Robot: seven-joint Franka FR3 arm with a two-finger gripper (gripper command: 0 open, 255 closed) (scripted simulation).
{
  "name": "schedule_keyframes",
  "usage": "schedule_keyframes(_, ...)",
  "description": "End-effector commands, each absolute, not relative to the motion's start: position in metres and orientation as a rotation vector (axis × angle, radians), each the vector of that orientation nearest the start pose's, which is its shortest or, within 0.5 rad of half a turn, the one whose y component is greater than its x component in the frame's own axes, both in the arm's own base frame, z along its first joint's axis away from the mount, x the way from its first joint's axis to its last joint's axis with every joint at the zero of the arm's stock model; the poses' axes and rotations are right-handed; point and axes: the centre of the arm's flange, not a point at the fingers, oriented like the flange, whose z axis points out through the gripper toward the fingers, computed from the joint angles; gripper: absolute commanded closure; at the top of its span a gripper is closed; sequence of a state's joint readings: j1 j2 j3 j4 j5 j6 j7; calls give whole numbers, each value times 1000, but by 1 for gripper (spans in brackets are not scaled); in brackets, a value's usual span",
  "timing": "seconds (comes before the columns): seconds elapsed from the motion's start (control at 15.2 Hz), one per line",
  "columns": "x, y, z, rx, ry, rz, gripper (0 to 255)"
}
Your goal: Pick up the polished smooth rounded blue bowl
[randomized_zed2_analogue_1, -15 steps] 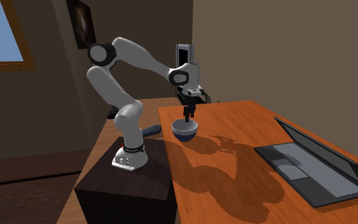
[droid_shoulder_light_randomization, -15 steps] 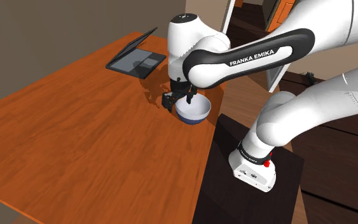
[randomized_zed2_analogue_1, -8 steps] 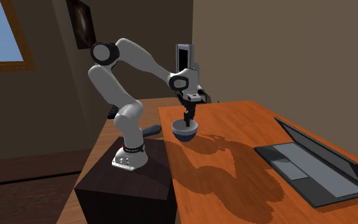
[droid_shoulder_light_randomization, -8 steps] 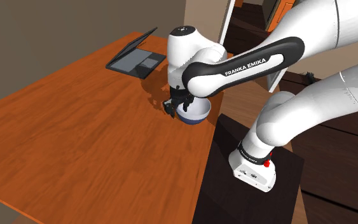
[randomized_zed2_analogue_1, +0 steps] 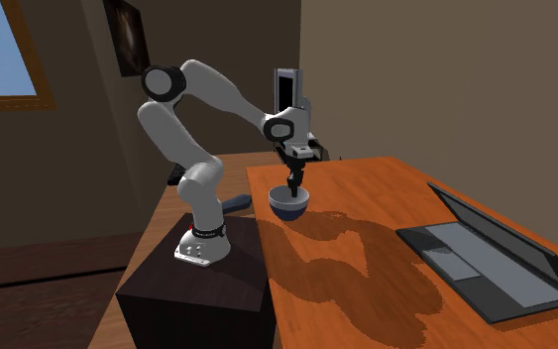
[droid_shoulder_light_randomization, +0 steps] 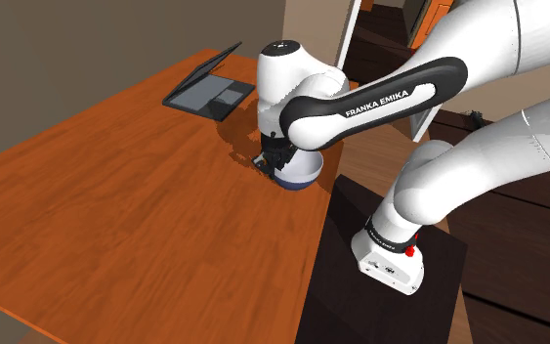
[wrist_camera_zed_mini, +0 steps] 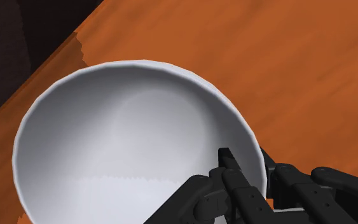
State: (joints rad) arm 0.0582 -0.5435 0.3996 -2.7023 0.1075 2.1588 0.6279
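Bowl, rounded, blue outside w/ white inside (droid_shoulder_light_randomization: 299, 175), sits on orange wood table (droid_shoulder_light_randomization: 116, 195), well apart from dark open laptop (droid_shoulder_light_randomization: 209, 93). Black two-finger gripper (wrist_camera_zed_mini: 250, 162) pinches its rim. Risk: smooth wall slips, bowl tilts on lift.

Blue bowl (droid_shoulder_light_randomization: 302, 177): pale inside, on my table (droid_shoulder_light_randomization: 116, 215), near the edge by my stand (droid_shoulder_light_randomization: 346, 293).
Open laptop (droid_shoulder_light_randomization: 207, 91): at the table's far corner.
My gripper (droid_shoulder_light_randomization: 271, 162): low at the bowl's rim, on the laptop side.
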Motion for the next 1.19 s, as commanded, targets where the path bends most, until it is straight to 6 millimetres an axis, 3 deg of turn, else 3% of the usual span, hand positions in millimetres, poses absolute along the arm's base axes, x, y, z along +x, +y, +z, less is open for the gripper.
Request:
schedule_keyframes(0.0, 327, 156, 381, -3221, 466, -50, 255)
schedule_keyframes(0.99, 327, 156, 460, -3221, 466, -50, 255)
schedule_keyframes(1.12, 327, 156, 461, -3221, 466, -50, 255)
